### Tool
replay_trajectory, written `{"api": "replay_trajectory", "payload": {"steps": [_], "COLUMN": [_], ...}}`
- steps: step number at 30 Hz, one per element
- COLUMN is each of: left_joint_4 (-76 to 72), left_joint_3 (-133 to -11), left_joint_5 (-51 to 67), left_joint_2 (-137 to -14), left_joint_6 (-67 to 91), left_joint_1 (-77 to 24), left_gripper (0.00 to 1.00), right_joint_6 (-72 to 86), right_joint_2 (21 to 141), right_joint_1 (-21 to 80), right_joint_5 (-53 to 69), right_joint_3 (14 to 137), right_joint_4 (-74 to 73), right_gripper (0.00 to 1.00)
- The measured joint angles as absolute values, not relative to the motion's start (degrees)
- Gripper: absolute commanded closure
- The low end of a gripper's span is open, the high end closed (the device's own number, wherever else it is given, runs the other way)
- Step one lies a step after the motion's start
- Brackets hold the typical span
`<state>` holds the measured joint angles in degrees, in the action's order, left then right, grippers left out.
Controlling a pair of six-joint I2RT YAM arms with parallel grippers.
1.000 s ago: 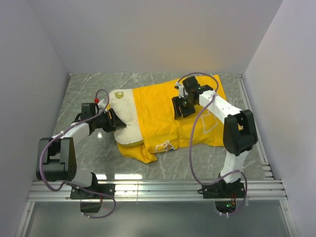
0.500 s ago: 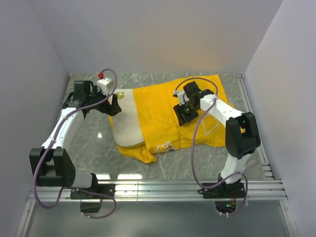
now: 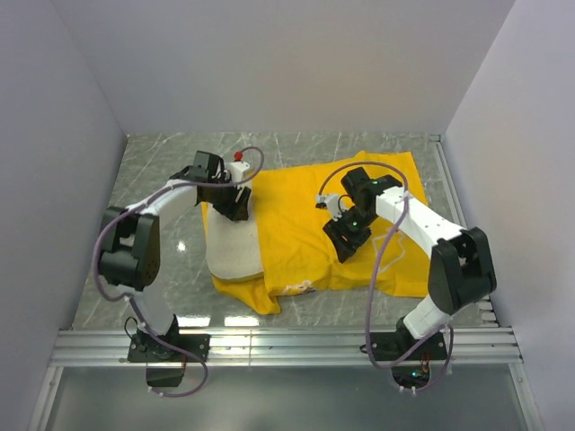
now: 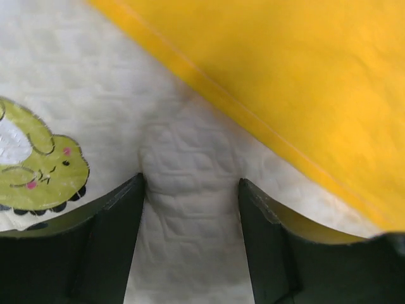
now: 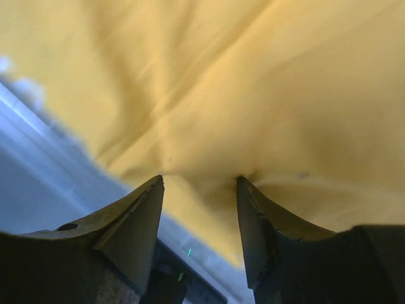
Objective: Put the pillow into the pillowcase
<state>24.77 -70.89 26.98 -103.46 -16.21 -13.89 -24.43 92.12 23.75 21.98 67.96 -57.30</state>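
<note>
The cream-white quilted pillow (image 3: pixel 235 256) lies left of centre, its right part inside the bright yellow pillowcase (image 3: pixel 296 206), which spreads to the right. My left gripper (image 3: pixel 235 206) is at the pillow's far end, next to the case's open edge. In the left wrist view my left gripper (image 4: pixel 191 190) has a bulge of the pillow (image 4: pixel 190 126) squeezed between its fingers, with a green cartoon logo (image 4: pixel 38 164) to the left and the pillowcase (image 4: pixel 285 76) above. My right gripper (image 3: pixel 346 241) sits on the case's middle. In the right wrist view it (image 5: pixel 199 183) pinches a raised fold of the pillowcase (image 5: pixel 253 82).
The grey marble table top (image 3: pixel 153 162) is closed in by white walls at the left, back and right. An aluminium rail (image 3: pixel 287 341) runs along the near edge, and a slotted strip (image 3: pixel 460 206) runs along the right side.
My left arm swung from the pillow's left edge round to its far end by the case opening. My right gripper moved nearer and to the right, and the pillowcase shifted that way with it.
</note>
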Motion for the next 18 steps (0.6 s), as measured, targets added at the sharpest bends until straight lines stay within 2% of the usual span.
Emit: {"api": "replay_trajectory", "payload": {"steps": [4, 7, 10, 14, 18], "left_joint_4": [29.85, 37.17, 40.58, 38.61, 35.03], "left_joint_3": [-63.90, -63.02, -65.10, -70.13, -73.19], "left_joint_5": [29.34, 33.52, 34.44, 33.78, 32.88], "left_joint_2": [-93.47, -87.35, -84.29, -86.08, -93.56], "left_joint_6": [-22.20, -26.11, -27.42, -25.82, -23.57], "left_joint_1": [-14.59, -12.47, -9.56, -8.82, -8.84], "left_gripper": [0.27, 0.18, 0.16, 0.16, 0.21], "right_joint_6": [-26.33, -24.10, -20.75, -17.63, -15.49], "right_joint_2": [86.43, 82.39, 81.17, 87.94, 103.31], "right_joint_1": [23.40, 22.79, 22.26, 22.24, 21.98], "right_joint_5": [25.17, 25.02, 23.88, 21.74, 20.40], "right_joint_3": [73.25, 81.01, 86.35, 91.44, 96.31], "right_joint_4": [-66.08, -64.73, -59.31, -51.86, -45.19], "right_gripper": [0.36, 0.32, 0.32, 0.35, 0.39]}}
